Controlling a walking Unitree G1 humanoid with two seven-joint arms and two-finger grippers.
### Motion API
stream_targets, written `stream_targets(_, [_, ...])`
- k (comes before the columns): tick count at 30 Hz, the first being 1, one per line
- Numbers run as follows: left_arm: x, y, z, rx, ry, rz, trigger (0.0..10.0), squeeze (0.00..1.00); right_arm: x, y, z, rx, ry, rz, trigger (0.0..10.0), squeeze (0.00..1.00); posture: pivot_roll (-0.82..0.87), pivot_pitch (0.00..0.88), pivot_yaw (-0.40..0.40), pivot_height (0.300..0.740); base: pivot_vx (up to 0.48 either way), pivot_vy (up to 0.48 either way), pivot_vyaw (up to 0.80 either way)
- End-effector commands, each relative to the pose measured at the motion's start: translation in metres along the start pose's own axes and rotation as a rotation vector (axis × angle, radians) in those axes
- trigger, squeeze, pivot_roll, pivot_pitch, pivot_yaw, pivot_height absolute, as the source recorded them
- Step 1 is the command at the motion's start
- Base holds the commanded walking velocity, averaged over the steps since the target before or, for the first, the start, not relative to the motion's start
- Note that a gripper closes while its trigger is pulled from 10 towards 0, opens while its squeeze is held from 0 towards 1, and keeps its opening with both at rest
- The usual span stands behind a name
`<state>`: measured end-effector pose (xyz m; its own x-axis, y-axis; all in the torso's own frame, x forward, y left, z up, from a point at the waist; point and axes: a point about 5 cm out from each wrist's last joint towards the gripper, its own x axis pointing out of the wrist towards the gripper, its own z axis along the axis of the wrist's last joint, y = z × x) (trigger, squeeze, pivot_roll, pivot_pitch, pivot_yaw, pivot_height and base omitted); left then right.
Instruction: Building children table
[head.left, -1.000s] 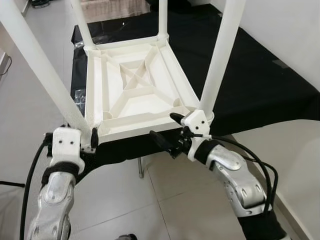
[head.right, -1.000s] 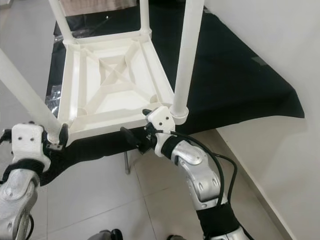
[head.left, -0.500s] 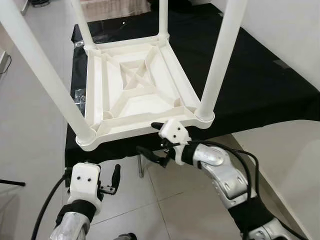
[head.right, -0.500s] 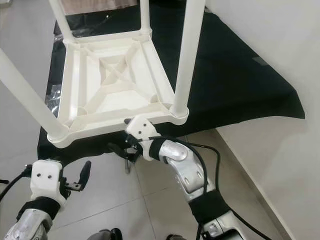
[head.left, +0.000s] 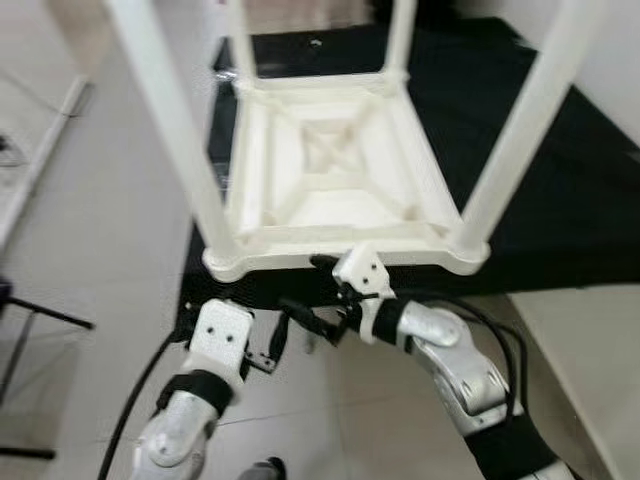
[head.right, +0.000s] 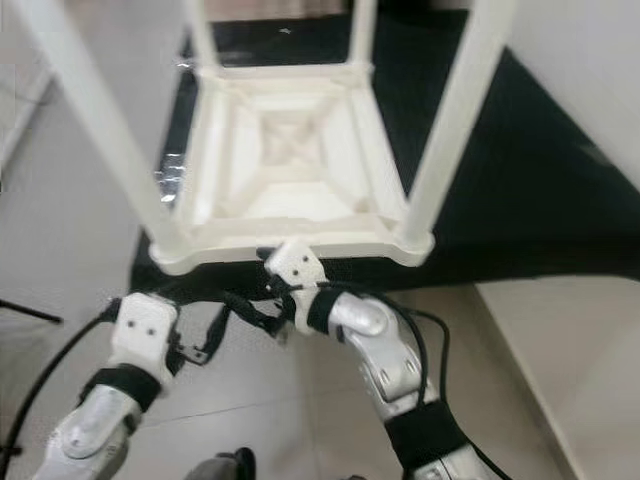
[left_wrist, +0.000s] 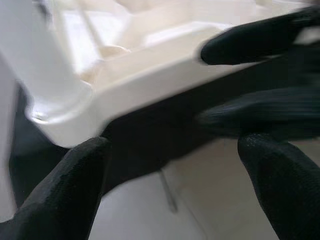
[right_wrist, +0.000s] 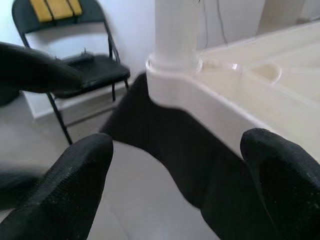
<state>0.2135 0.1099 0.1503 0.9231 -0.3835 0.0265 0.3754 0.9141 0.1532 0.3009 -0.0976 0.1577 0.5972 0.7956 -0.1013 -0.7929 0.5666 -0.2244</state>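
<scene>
Upside-down white plastic children table (head.left: 330, 170) sitting in the upper middle of the frame, top face down on a black-draped table (head.left: 560, 190), four legs pointing up. Near left leg (head.left: 165, 110) and near right leg (head.left: 520, 120) both seated in their corner sockets, far legs likewise, as far as the blur allows telling.

Left tool (head.left: 268, 345) hovering low in the lower left of the frame, just under the near left corner of the children table, fingers spread apart, gripping nothing. In the left wrist view, both black fingers (left_wrist: 60, 195) standing apart with the white corner and dark cloth edge beyond them.

Right tool (head.left: 318, 300) reaching in at lower centre, just below the near rim, fingers parted, also empty. In the right wrist view, fingertips (right_wrist: 70, 170) framing a leg socket and the rim; folding chair (right_wrist: 75, 60) in the background against the wall.

Judging the step: all legs apparently fitted, so assembly looking close to done, with both tools positioning along the near edge. Next move probably calling for a firm two-sided grip on the near rim or near legs, then lifting and turning the piece upright. Needing care: smooth plastic, light frame, cloth liable to drag along.
</scene>
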Motion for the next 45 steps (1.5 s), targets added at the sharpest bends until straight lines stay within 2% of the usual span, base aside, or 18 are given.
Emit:
stream_targets(1, [0.000,-0.007,-0.006,-0.015,0.035,-0.085,10.0,0.00,-0.002,0.000,-0.006,0.011,0.029,0.008,10.0,0.00,0.08,0.194,0.014,0.740,0.000,0.000,0.80])
stream_targets(6, [0.001,-0.009,-0.008,-0.036,0.043,-0.109,10.0,0.00,0.000,-0.006,-0.005,-0.020,0.043,0.001,10.0,0.00,0.08,0.189,0.008,0.740,0.000,0.000,0.80])
stream_targets(11, [0.001,-0.008,-0.011,-0.067,0.044,-0.089,10.0,0.00,0.012,-0.025,-0.004,-0.064,0.121,-0.080,10.0,0.00,0.09,0.192,-0.004,0.740,0.000,0.000,0.00])
stream_targets(17, [-0.002,-0.010,-0.010,-0.076,0.042,-0.100,10.0,0.00,0.013,-0.033,-0.003,-0.068,0.226,0.081,10.0,0.00,0.10,0.218,-0.003,0.740,0.000,0.000,0.00])
stream_targets(19, [-0.003,-0.011,-0.009,-0.079,0.041,-0.106,10.0,0.00,0.012,-0.039,0.003,-0.055,0.208,0.110,10.0,0.00,0.10,0.224,-0.005,0.740,0.000,0.000,0.00])
stream_targets(20, [-0.003,-0.011,-0.009,-0.082,0.041,-0.110,10.0,0.00,0.012,-0.044,0.008,-0.047,0.191,0.125,1.6,0.00,0.10,0.224,-0.005,0.740,0.000,0.000,0.00])
stream_targets(21, [-0.003,-0.011,-0.009,-0.082,0.041,-0.110,10.0,0.00,0.012,-0.044,0.008,-0.047,0.191,0.125,1.6,0.00,0.10,0.224,-0.005,0.740,0.000,0.000,0.00])
stream_targets(22, [-0.003,-0.011,-0.009,-0.085,0.040,-0.112,10.0,0.00,0.013,-0.053,0.016,-0.033,0.142,0.105,0.0,0.00,0.10,0.230,-0.007,0.740,0.000,0.000,0.00])
stream_targets(25, [-0.005,-0.012,-0.008,-0.089,0.039,-0.113,10.0,0.00,0.013,-0.069,0.037,-0.008,0.011,0.067,0.0,0.00,0.11,0.241,-0.015,0.740,0.000,0.000,0.00])
stream_targets(30, [-0.006,-0.012,-0.008,-0.092,0.040,-0.111,10.0,0.00,0.013,-0.075,0.053,0.016,-0.092,0.068,0.0,0.00,0.11,0.246,-0.016,0.740,0.000,0.000,0.00])
stream_targets(31, [-0.006,-0.012,-0.008,-0.093,0.041,-0.110,10.0,0.00,0.013,-0.073,0.058,0.018,-0.120,0.092,6.5,0.00,0.11,0.251,-0.015,0.740,0.000,0.000,0.00])
stream_targets(32, [-0.006,-0.012,-0.008,-0.092,0.042,-0.110,10.0,0.00,0.013,-0.071,0.061,0.020,-0.136,0.113,10.0,0.00,0.11,0.251,-0.015,0.740,0.000,0.000,0.00])
stream_targets(36, [-0.006,-0.012,-0.007,-0.092,0.042,-0.112,10.0,0.00,0.013,-0.062,0.060,0.012,-0.118,0.212,10.0,0.00,0.11,0.252,-0.012,0.740,0.000,0.000,0.00])
stream_targets(40, [-0.005,-0.012,-0.007,-0.093,0.042,-0.115,10.0,0.00,0.006,-0.048,0.035,-0.083,0.098,0.380,10.0,0.00,0.11,0.252,-0.014,0.740,0.000,0.000,0.00])
stream_targets(41, [-0.005,-0.012,-0.007,-0.094,0.042,-0.116,10.0,0.00,0.005,-0.047,0.028,-0.107,0.152,0.401,4.4,0.00,0.11,0.252,-0.014,0.740,0.000,0.000,0.00])
stream_targets(42, [-0.005,-0.012,-0.007,-0.094,0.042,-0.116,10.0,0.00,0.005,-0.047,0.028,-0.107,0.152,0.401,4.4,0.00,0.11,0.252,-0.014,0.740,0.000,0.000,0.00])
stream_targets(43, [-0.005,-0.012,-0.007,-0.095,0.041,-0.117,10.0,0.00,0.004,-0.048,0.023,-0.114,0.193,0.401,0.0,0.00,0.10,0.252,-0.016,0.740,0.000,0.000,0.00])
stream_targets(45, [-0.005,-0.013,-0.007,-0.096,0.041,-0.119,10.0,0.00,0.005,-0.050,0.020,-0.120,0.222,0.396,0.0,0.00,0.10,0.251,-0.017,0.740,0.000,0.000,0.00])
